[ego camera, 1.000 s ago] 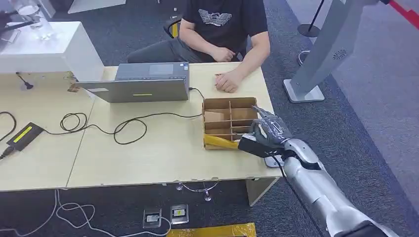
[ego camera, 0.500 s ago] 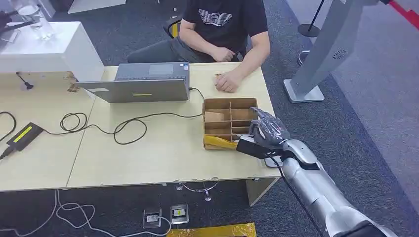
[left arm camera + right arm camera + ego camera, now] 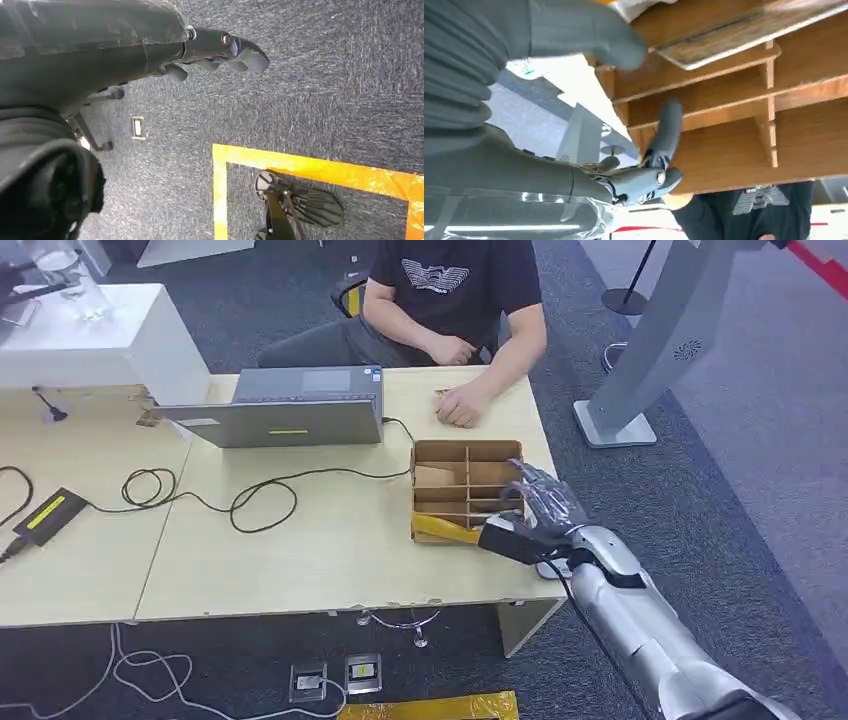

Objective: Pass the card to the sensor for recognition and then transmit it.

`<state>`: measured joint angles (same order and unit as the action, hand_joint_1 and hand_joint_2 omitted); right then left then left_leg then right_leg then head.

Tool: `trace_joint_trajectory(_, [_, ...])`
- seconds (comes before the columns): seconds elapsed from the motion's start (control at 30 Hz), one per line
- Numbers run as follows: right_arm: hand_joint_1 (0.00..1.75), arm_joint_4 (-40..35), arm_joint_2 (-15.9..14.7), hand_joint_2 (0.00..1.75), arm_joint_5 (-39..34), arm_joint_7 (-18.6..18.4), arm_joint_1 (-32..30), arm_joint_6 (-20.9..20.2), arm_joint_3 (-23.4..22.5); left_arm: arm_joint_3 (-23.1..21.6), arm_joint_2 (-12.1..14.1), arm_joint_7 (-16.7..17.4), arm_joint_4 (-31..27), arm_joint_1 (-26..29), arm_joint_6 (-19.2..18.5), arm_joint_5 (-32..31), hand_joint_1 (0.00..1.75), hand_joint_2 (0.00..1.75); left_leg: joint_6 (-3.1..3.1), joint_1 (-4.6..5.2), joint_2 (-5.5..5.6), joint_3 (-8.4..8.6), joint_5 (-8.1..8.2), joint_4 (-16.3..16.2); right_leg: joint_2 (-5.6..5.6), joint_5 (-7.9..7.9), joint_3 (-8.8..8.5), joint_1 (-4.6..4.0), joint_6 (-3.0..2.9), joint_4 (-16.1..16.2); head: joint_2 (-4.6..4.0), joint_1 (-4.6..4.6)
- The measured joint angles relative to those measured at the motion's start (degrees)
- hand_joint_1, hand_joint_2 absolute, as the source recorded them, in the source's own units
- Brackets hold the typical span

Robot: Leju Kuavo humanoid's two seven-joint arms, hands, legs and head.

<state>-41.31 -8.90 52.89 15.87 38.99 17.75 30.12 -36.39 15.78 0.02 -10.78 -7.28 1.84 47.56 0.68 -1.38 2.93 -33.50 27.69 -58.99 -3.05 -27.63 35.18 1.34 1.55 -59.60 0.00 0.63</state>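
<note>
Right now the pale wooden desk (image 3: pixel 300 560) carries a grey laptop (image 3: pixel 275 420) and, at its right end, a brown cardboard divider box (image 3: pixel 440 455). Over the box's near right corner hovers the right hand (image 3: pixel 535 515), fingers spread, holding nothing. A yellow card (image 3: pixel 440 528) lies tilted across the box's near end. The left hand (image 3: pixel 220 52) hangs released above grey carpet (image 3: pixel 325 75).

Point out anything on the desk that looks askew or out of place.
A yellow item lies tilted across the near end of the divided cardboard box, not seated in a compartment. A black cable loops loosely over the desk.
</note>
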Motion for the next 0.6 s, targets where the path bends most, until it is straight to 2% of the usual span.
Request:
trace_joint_trajectory(0.33, [0.00, 0.0, -0.2, 1.75, 0.8, 0.2, 2.2, 1.8, 0.0, 0.0, 0.0, 0.0, 0.0, 0.0, 0.0, 0.4, 0.00, 0.00, 0.00, 0.00, -0.03, 0.00, 0.00, 0.0, -0.03, 0.01, 0.01, 0.00, 0.00, 0.0, 0.00, 0.00])
trace_joint_trajectory(0.6, [0.00, -0.1, -3.2, 1.75, 1.9, 0.6, 13.5, 1.4, -0.9, -0.1, 0.1, 0.0, 0.0, 0.0, 0.0, 0.7, 0.00, 0.00, 0.00, 0.02, -0.03, 0.00, -0.01, 0.0, -0.04, 0.02, 0.02, 0.02, 0.00, 0.0, 0.00, 0.00])
